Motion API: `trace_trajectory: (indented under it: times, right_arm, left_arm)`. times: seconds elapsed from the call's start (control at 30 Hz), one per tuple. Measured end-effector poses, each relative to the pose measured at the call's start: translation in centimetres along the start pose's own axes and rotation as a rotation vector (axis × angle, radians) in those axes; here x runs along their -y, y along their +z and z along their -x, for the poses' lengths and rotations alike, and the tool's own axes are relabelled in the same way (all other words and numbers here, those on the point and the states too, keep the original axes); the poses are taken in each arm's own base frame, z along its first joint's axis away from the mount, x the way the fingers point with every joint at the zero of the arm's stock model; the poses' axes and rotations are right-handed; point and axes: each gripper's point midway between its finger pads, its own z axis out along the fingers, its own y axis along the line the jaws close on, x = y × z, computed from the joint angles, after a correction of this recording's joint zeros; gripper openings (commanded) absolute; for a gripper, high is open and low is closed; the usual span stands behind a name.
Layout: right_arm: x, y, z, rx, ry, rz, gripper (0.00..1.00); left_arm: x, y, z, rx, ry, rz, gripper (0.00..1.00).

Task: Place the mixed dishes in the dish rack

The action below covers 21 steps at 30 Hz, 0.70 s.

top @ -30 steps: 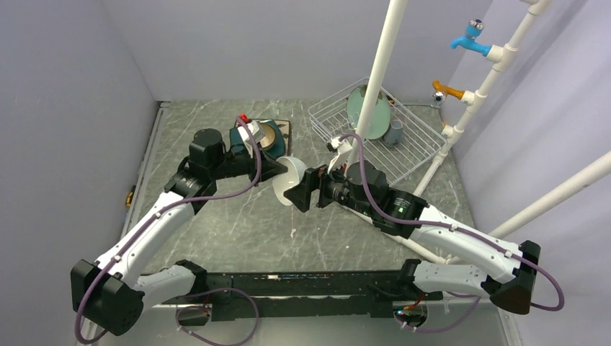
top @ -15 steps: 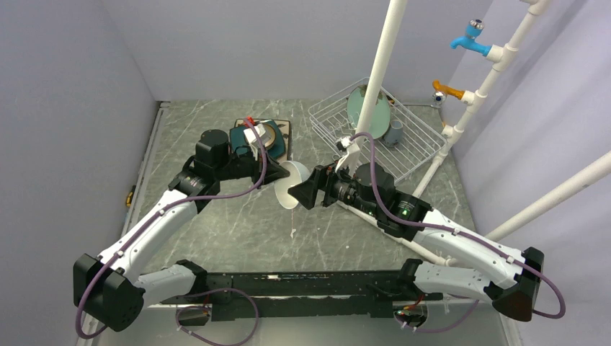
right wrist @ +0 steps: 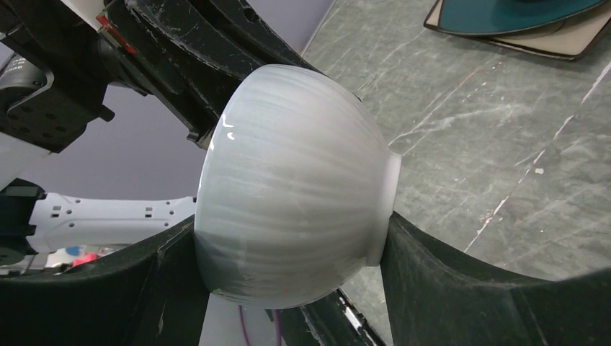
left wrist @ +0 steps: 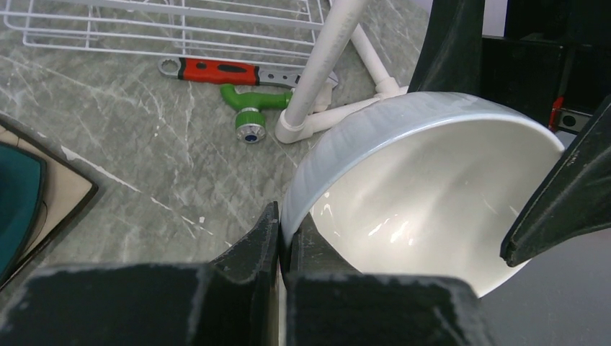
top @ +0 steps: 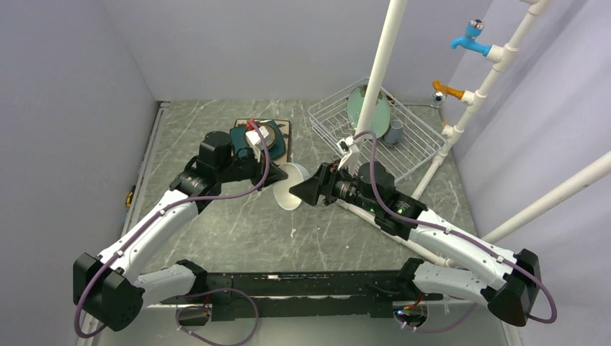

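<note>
Overhead: white bowl is held clear of the table, tipped on its side, between the two claws. Left claw is clamped on the bowl's rim. Only its wrist view shows this, one finger inside the wall and one outside, with the glossy inside open to that camera. Right claw is spread wide about the bowl. Only its wrist view shows the streaked outer wall, one finger lying at the rim and the other at the foot ring. Cannot tell whether they press or merely touch. Beyond the left claw's tips, the left wrist view picks up a red-handled wrench and a green fitting beside a white pipe, the wrench and fitting hidden overhead. Past the right claw's wrist, the dish rack holds the mint-green plate on edge and the mug. Beyond the right claw's tips, the teal square plate lies on the cream plate. Surface: grey marbled stone. Walls plain, pale lilac. A blue tap and an orange tap sit on the pipe frame.
</note>
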Motion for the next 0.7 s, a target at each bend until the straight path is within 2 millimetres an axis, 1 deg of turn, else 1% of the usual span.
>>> trace_trajectory:
  times: [0.1, 0.17, 0.2, 0.27, 0.33, 0.4, 0.5, 0.6, 0.7]
  right_arm:
    - [0.3, 0.0, -0.2, -0.008, 0.029, 0.017, 0.00]
    - [0.4, 0.1, -0.1, -0.006, 0.041, 0.021, 0.00]
    - [0.5, 0.0, -0.1, -0.009, 0.052, 0.027, 0.00]
    - [0.5, 0.0, -0.1, -0.008, 0.078, 0.034, 0.00]
    - [1.0, 0.0, -0.4, -0.018, 0.106, 0.030, 0.00]
    - [1.9, 0.0, -1.1, -0.033, 0.146, 0.024, 0.00]
    - [2.8, -0.1, -2.6, -0.077, 0.213, 0.036, 0.00]
    - [3.0, -0.5, -3.5, -0.114, 0.279, 0.073, 0.00]
    - [3.3, -1.0, -3.7, -0.129, 0.328, 0.098, 0.00]
  left_arm:
    - [-0.1, 0.0, -0.3, -0.018, -0.015, 0.014, 0.10]
    - [-0.2, 0.1, -0.3, -0.025, -0.021, 0.017, 0.21]
    - [-0.2, 0.1, -0.3, -0.027, -0.024, 0.018, 0.27]
    - [-0.2, 0.2, -0.2, -0.023, -0.020, 0.017, 0.36]
    - [-0.2, 0.2, 0.4, -0.009, -0.008, 0.016, 0.45]
    - [-0.1, 0.1, 0.9, 0.008, 0.004, 0.018, 0.52]
    - [-0.2, 0.0, 1.4, 0.024, 0.017, 0.026, 0.64]
    - [-0.3, -0.2, 1.7, 0.035, 0.024, 0.038, 0.80]
    - [-0.4, -0.4, 2.0, 0.045, 0.030, 0.056, 0.97]
